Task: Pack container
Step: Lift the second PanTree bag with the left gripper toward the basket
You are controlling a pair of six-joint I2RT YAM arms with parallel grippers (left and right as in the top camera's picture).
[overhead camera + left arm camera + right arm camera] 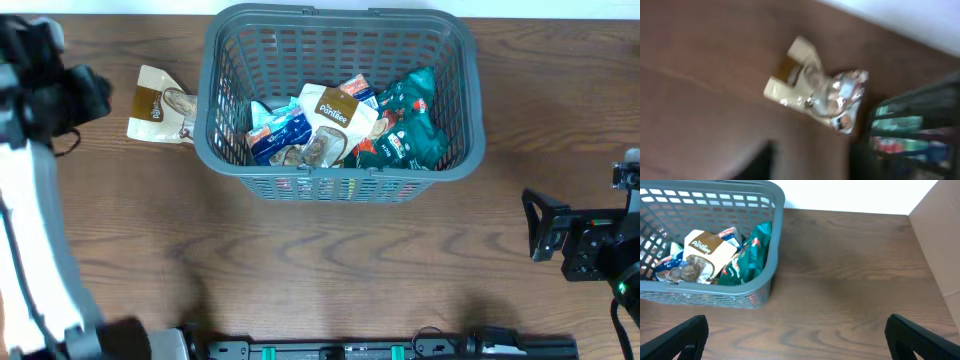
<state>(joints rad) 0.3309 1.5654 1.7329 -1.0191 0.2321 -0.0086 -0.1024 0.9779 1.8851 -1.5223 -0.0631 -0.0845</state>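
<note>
The container is a dark grey slatted basket [340, 185] at the table's back middle. It holds several snack packets: a blue one [278, 130], a cream and brown one [335, 118] and a green one [410, 125]. Another cream and brown packet [160, 105] lies on the table just left of the basket; it also shows in the left wrist view [815, 90], which is blurred. My left gripper [100, 98] hovers left of that packet, its fingers [810, 165] apart and empty. My right gripper [535, 228] is open and empty, right of the basket [715, 297].
A cardboard surface [940, 245] stands at the right edge of the right wrist view. A white wall [850, 195] lies behind the table. A black rail [390, 348] runs along the front edge of the wooden table [330, 270].
</note>
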